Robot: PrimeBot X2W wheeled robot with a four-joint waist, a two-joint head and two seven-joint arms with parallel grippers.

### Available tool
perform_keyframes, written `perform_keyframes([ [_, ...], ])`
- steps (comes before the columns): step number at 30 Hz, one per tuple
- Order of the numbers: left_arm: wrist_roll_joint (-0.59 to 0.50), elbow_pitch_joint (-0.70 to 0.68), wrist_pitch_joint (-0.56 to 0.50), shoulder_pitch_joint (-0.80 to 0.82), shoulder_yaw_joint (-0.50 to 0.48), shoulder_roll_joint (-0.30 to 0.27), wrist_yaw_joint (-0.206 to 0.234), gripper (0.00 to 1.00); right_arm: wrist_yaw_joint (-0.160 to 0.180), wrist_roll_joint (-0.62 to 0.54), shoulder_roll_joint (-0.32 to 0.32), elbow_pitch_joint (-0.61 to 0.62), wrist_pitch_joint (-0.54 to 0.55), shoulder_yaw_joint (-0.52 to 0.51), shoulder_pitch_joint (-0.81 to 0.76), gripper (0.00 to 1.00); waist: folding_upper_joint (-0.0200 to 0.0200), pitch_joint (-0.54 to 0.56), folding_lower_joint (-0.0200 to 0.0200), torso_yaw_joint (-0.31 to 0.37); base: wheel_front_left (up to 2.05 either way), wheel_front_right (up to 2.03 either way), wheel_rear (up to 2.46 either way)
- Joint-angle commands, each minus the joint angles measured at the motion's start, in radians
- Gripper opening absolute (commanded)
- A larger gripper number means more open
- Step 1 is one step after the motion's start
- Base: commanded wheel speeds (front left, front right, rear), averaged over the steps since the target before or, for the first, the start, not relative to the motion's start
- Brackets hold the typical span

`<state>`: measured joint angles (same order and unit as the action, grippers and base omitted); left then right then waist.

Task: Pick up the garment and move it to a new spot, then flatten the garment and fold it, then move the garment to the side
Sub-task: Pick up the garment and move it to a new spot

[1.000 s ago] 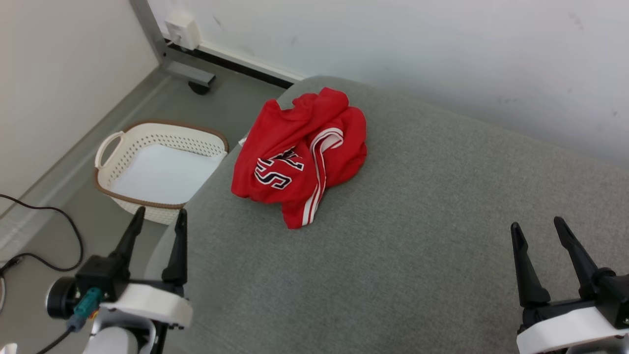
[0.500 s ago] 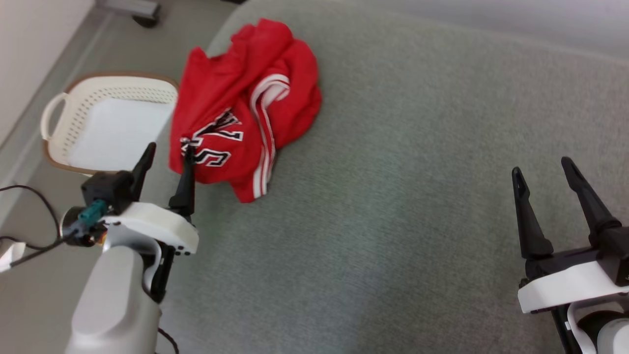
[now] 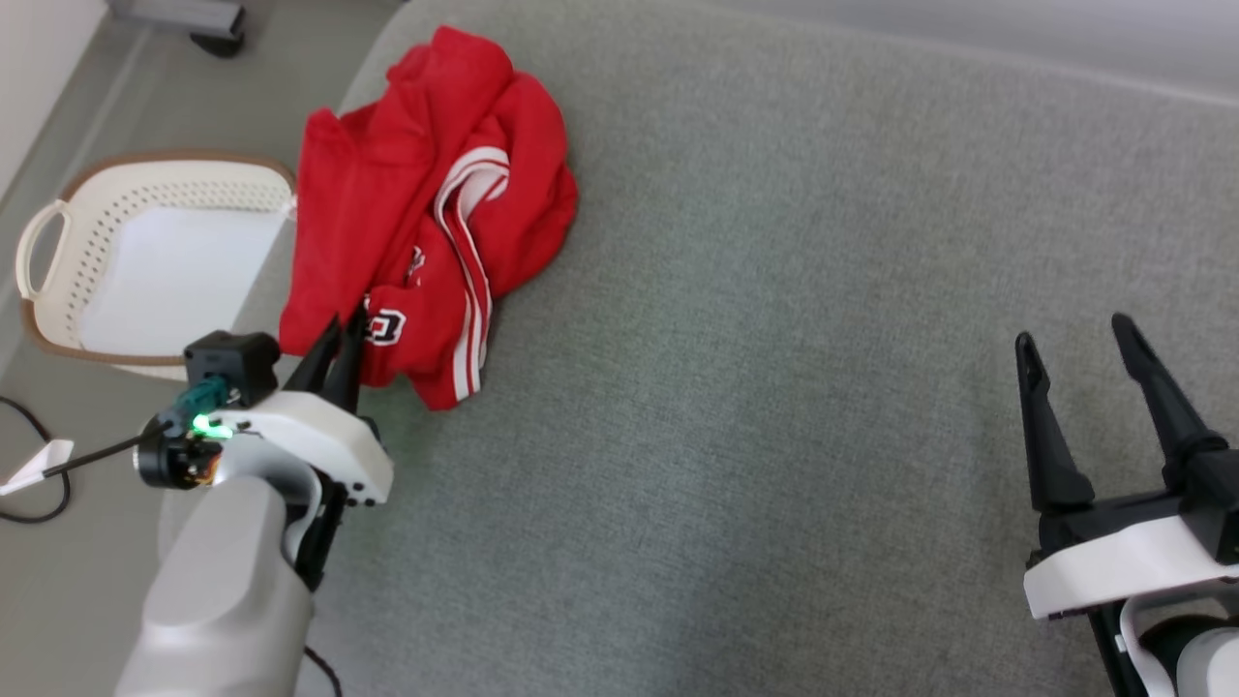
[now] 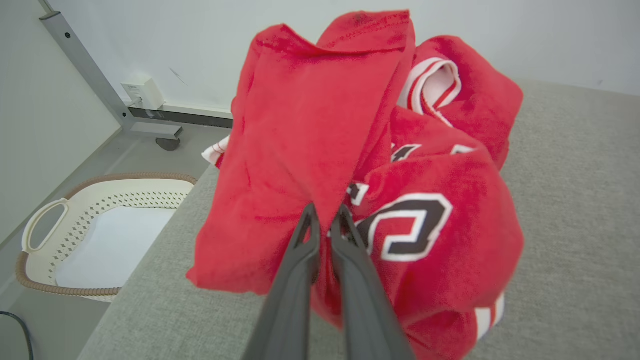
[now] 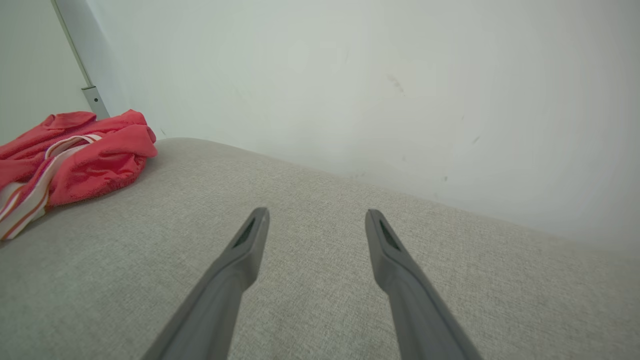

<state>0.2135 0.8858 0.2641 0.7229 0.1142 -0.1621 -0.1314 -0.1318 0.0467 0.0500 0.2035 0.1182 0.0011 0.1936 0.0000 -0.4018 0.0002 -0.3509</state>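
Pinching a fold at the near edge of the red garment (image 3: 426,223), the left gripper (image 3: 344,329) has its two dark fingers almost together with cloth caught between them; the left wrist view shows the fabric puckering right at the tips. The right gripper (image 3: 1072,331) hovers over bare cushion well apart from the garment, jaws spread wide, holding nothing. The garment sits crumpled in a heap on the grey cushion (image 3: 774,387), near its far left corner, with white stripes and lettering showing. Progress looks very early: grip made, but the heap looks to be resting on the cushion, not lifted. Carrying to a new spot, flattening, folding and moving aside are all left. A white basket (image 3: 68,242) stands on the floor just beside the cushion's left edge, close to the garment, so a loose hem could drop off toward it. A black cable (image 3: 39,503) lies on the floor by the left arm, and a metal frame foot (image 3: 194,15) stands beyond the basket. Plenty of open cushion to the right for laying the garment out.
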Motion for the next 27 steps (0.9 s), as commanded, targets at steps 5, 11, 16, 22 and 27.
perform_keyframes([
  [5,-0.011,-0.056,0.000,-0.053,-0.001,-0.054,0.002,0.00,0.002,0.034,0.001,-0.035,-0.034,-0.007,-0.054,1.00,0.0000,0.114,-0.0002,0.004,0.00,0.00,0.00],
  [11,-0.047,-0.217,0.001,-0.114,-0.032,-0.086,0.026,0.00,0.002,0.065,0.001,-0.062,-0.068,-0.022,-0.109,1.00,0.0000,0.207,-0.0002,0.021,0.00,0.00,0.00],
  [16,-0.063,-0.358,0.001,-0.158,-0.034,-0.088,0.028,0.00,0.002,0.095,0.001,-0.075,-0.092,-0.018,-0.134,1.00,0.0000,0.261,-0.0002,0.064,0.00,0.00,0.00],
  [22,-0.075,-0.464,-0.005,-0.203,0.020,-0.054,0.020,0.00,0.002,0.121,0.001,-0.096,-0.117,-0.011,-0.152,1.00,0.0000,0.307,-0.0002,0.159,0.00,0.00,0.00],
  [27,-0.070,-0.514,-0.044,-0.217,0.111,-0.016,0.010,0.00,0.002,0.140,0.001,-0.105,-0.128,-0.001,-0.164,1.00,0.0000,0.318,-0.0002,0.275,0.00,0.00,0.00],
])
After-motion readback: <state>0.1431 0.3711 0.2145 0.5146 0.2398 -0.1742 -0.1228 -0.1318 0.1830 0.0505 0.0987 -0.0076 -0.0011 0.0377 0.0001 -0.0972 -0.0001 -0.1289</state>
